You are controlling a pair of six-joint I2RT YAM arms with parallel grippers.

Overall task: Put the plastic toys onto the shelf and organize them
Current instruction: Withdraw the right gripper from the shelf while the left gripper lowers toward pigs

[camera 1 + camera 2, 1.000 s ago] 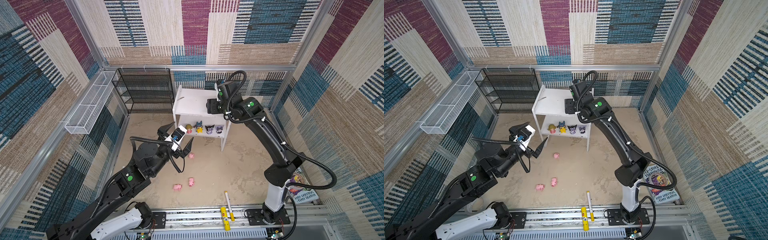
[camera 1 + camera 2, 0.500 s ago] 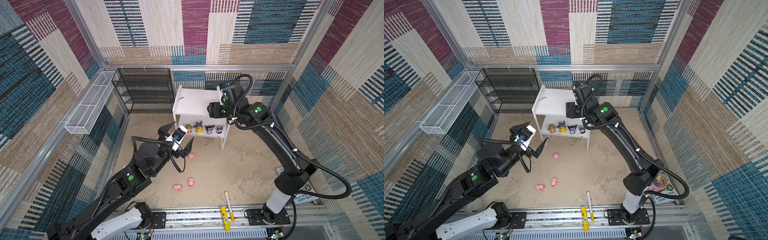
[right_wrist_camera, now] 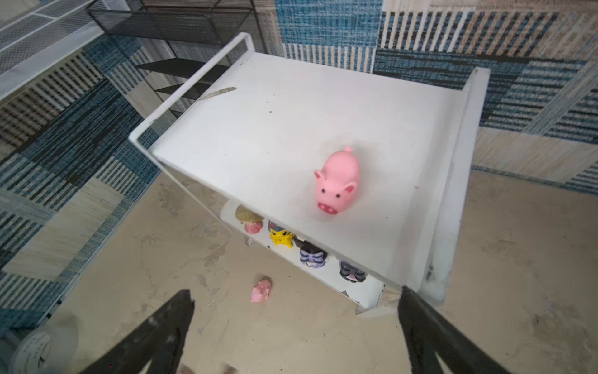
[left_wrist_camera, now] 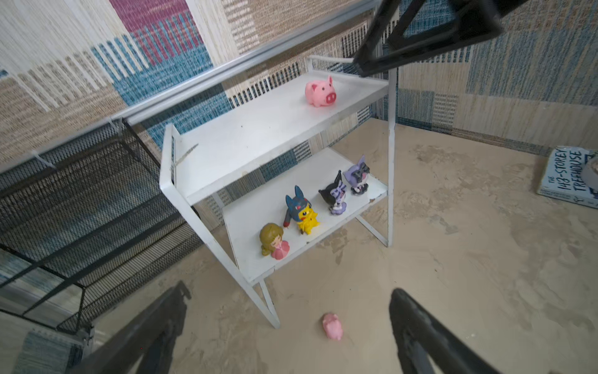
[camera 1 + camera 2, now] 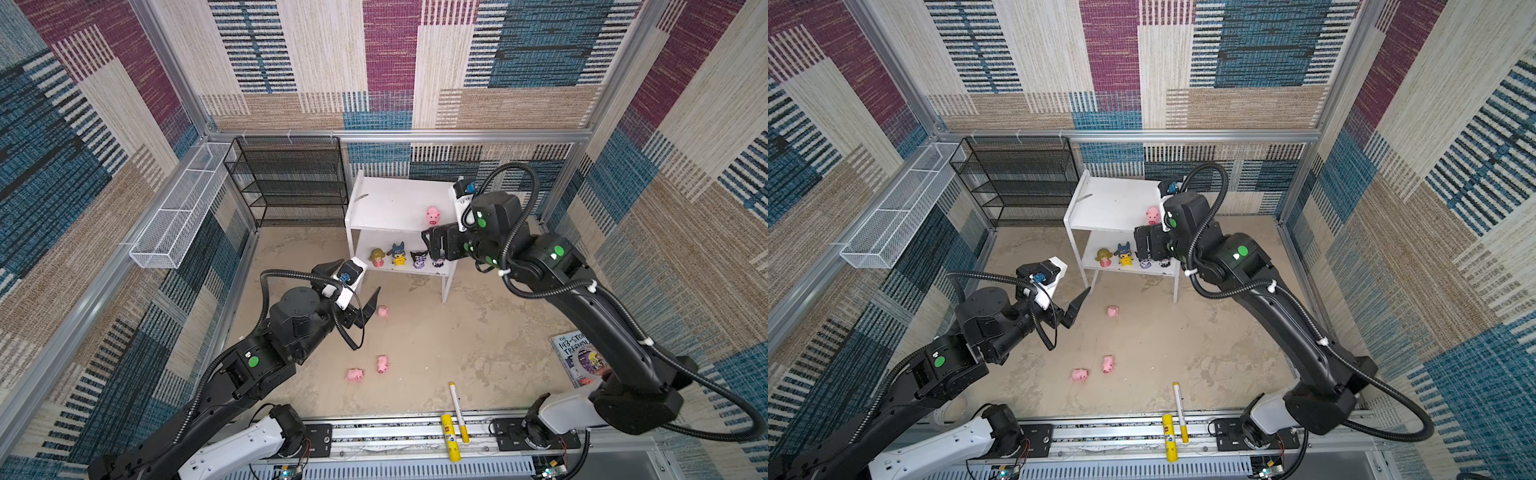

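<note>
- In front of the shelf's top board, the right gripper hangs open and empty; a pink pig stands on that board at its 12 o'clock.
- Lower board: blond doll, hooded yellow figure, two black-and-purple figures.
- Left gripper open above the tabletop; loose pig at its 4 o'clock, two more pigs near 6.

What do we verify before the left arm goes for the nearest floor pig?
1. Left gripper open, empty: ok.
2. Right gripper open, empty: ok.
3. Pink pig upright on shelf top board: ok.
4. Gap between nearest floor pig and shelf leg: ok.
5. That pig standing upright: cannot tell.
6. All toys shelved: not ok; two more pigs lie loose.
</note>
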